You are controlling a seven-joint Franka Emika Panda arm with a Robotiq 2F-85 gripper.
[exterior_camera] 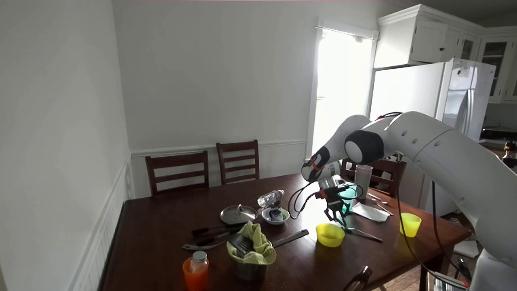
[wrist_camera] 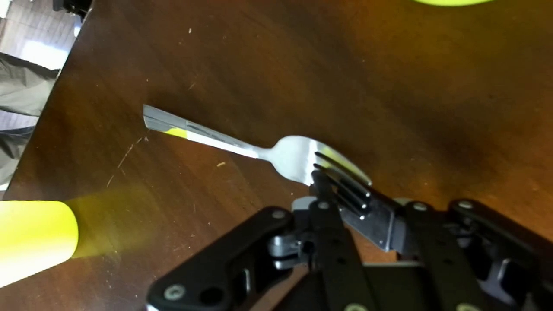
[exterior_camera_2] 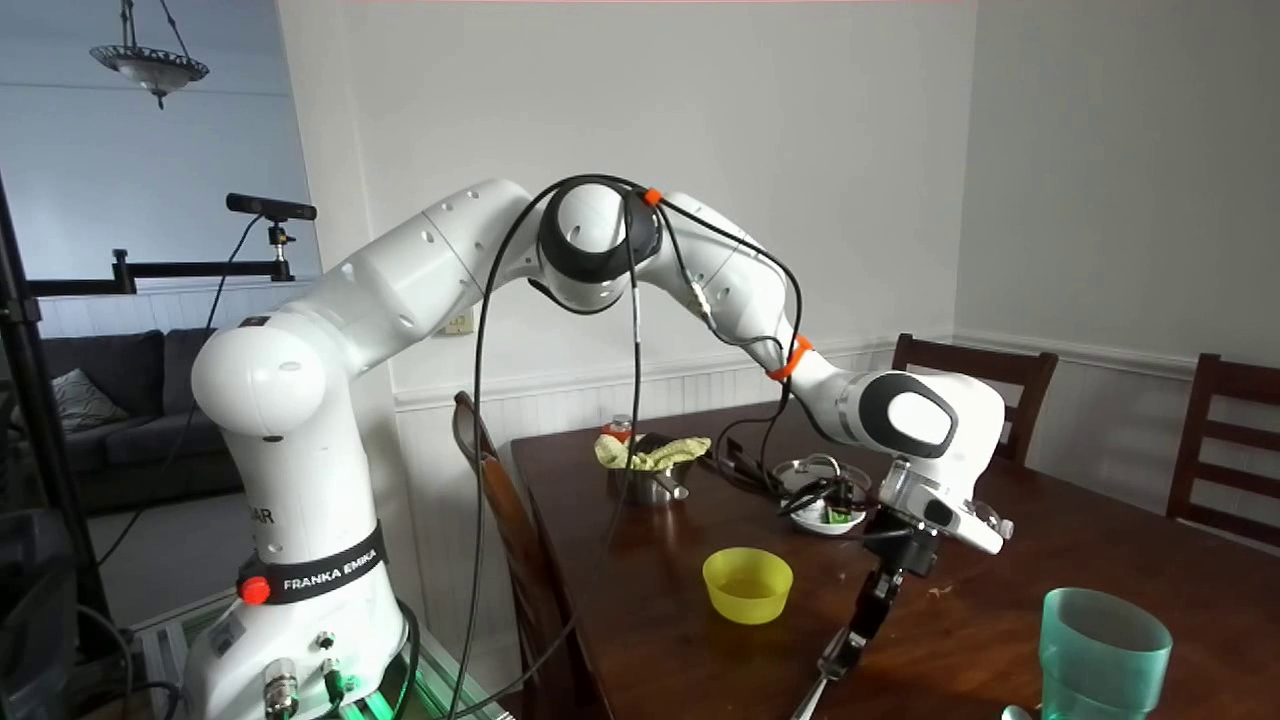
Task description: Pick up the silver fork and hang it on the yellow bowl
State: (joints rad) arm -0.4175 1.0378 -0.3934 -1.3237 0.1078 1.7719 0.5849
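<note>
While the silver fork (wrist_camera: 278,155) lies near the yellow bowl (exterior_camera_2: 748,598), handle toward an edge of the bench (wrist_camera: 216,65), we cannot tell whether the hand (exterior_camera_2: 838,652) at its tines grips it.

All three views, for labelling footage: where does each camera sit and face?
Exterior view: across the table from the window, facing it; arm at right.
Exterior view: nearest the green cup, facing the wall; arm and gripper show.
Wrist view: on the arm, facing down at the fork; fingers show.
Both exterior views share the bowl.
</note>
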